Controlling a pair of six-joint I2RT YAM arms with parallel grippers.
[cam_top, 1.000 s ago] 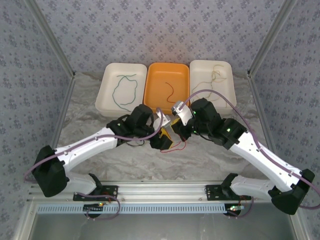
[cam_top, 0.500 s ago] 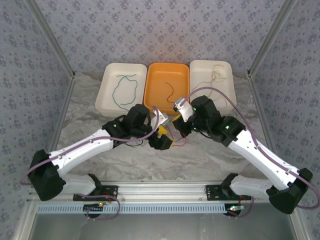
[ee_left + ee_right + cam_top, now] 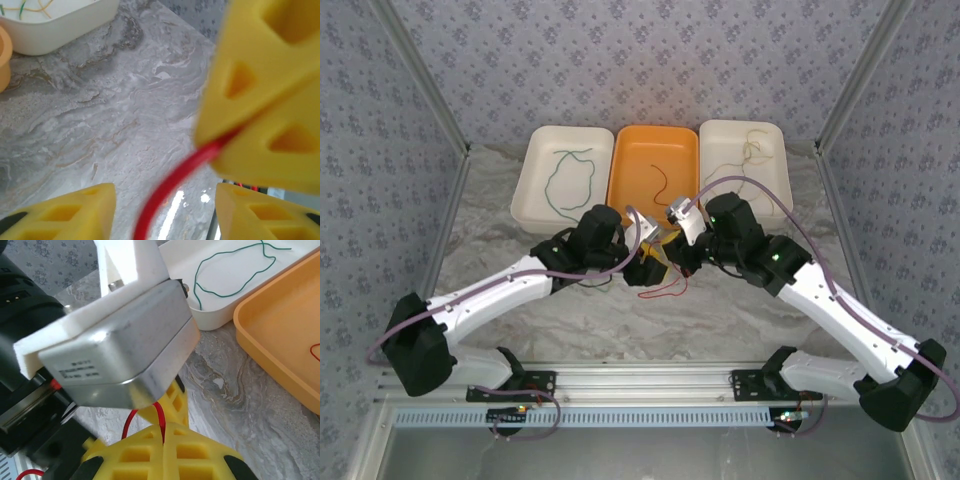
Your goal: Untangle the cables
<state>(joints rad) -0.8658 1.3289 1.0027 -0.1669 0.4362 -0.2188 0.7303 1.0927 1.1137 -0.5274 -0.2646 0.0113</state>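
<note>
1. A marbled grey desk [image 3: 740,320] fills the cell. Both arms lean in over its middle, the left arm [image 3: 490,295] from one side and the right arm [image 3: 840,310] from the other.
2. Three trays sit side by side along the far edge: the left white tray [image 3: 528,195], the orange tray [image 3: 625,195] and the right white tray [image 3: 778,175].
3. The right end effector [image 3: 164,450] is clenched, its yellow fingers pressed together on the red cable [image 3: 159,415], which rises out from between them.
4. The left end effector [image 3: 165,212] is released, its yellow fingers spread wide. The red cable runs down through the gap, and neither finger grips it.
5. From above, the free part of the red cable lies in a loose loop on the desk, just on the near side of the two end effectors.
6. In the trays:
   - The green cable [image 3: 565,180] curls in the left white tray.
   - A short red cable [image 3: 660,183] lies in the orange tray.
   - The cream cable [image 3: 752,150] bunches at the far end of the right white tray.
7. As for writing, the silver camera housing [image 3: 120,350] on the left wrist carries a line of small dark print, too fine to read.
</note>
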